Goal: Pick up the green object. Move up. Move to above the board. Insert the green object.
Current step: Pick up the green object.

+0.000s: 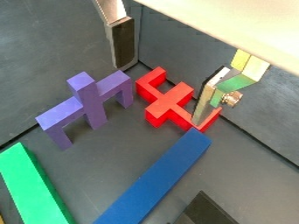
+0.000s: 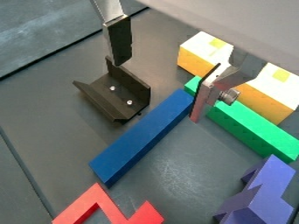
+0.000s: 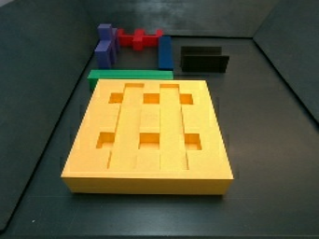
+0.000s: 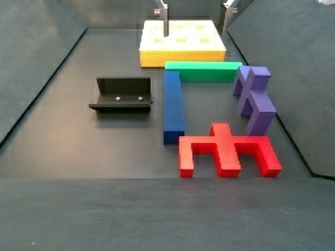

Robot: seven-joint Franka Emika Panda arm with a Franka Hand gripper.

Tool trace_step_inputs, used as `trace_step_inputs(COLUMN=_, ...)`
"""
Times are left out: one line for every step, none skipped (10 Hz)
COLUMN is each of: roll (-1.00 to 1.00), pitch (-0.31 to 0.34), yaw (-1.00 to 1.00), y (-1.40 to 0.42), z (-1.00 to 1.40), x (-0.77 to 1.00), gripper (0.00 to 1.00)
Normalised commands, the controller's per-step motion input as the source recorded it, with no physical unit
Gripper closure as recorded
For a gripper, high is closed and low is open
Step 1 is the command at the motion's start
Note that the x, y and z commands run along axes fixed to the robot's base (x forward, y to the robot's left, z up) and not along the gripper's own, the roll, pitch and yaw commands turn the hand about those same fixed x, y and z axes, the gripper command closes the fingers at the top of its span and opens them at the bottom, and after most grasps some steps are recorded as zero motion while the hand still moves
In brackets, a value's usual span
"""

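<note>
Yellow and thick, the board (image 3: 131, 117) is sitting closest to the lens in a side view, grooves running lengthwise and all six square holes standing empty; it is taking up more of the floor than anything else. Next in size, a long blue bar (image 4: 171, 103) is lying at a right angle to the green object (image 4: 203, 70), one end just beside it.

That green object is resting flat on the floor, tight along the board's short edge, whether touching I cannot tell; its long axis is running across the board's width. It is showing as a plain, square-edged bar of even green, with nothing on top of it.

A purple piece is sitting off one end of it, the red piece (image 4: 229, 154) beyond that, and the fixture (image 2: 114, 94) across the blue bar.

High over this layout, the gripper (image 2: 167, 68) is hanging with its fingers (image 1: 121, 39) spread wide and holding nothing; only floor and loose pieces are showing between them. The green object is lying below and off to one side, outside the finger nearest the board. The line between the fingers seems to be running roughly along the bar's length, so the grasp is probably calling for a sideways shift and a wrist turn before descending.
</note>
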Motion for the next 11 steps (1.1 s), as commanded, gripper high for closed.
trace_step_inputs(roll=-0.01, pitch=-0.033, yaw=0.0, y=0.0, z=0.0, x=0.0, gripper=0.0)
trace_step_inputs(roll=-0.01, pitch=0.0, yaw=-0.01, y=0.0, z=-0.02, x=0.01, gripper=0.0)
trace_step_inputs(roll=-0.06, pitch=-0.013, yaw=-0.13, y=0.0, z=-0.13, x=0.33, gripper=0.0)
trace_step_inputs(roll=-0.07, pitch=-0.056, yaw=-0.14, y=0.0, z=-0.18, x=0.39, gripper=0.0)
trace_step_inputs(roll=-0.01, pitch=-0.039, yaw=0.0, y=-0.29, z=-0.14, x=0.38, gripper=0.0)
trace_step_inputs(roll=0.04, pitch=0.0, yaw=0.0, y=-0.62, z=-0.07, x=0.27, gripper=0.0)
trace_step_inputs(roll=0.08, pitch=0.0, yaw=0.0, y=-0.81, z=-0.11, x=0.23, gripper=0.0)
trace_step_inputs(roll=0.05, pitch=-0.033, yaw=-0.22, y=-0.81, z=-0.19, x=0.16, gripper=0.0)
trace_step_inputs(roll=-0.03, pitch=-0.149, yaw=-0.43, y=-0.47, z=-0.34, x=0.06, gripper=0.0)
trace_step_inputs(roll=-0.07, pitch=-0.131, yaw=-0.66, y=-0.17, z=-0.42, x=0.19, gripper=0.0)
trace_step_inputs(roll=-0.07, pitch=-0.147, yaw=-0.85, y=-0.11, z=-0.35, x=0.07, gripper=0.0)
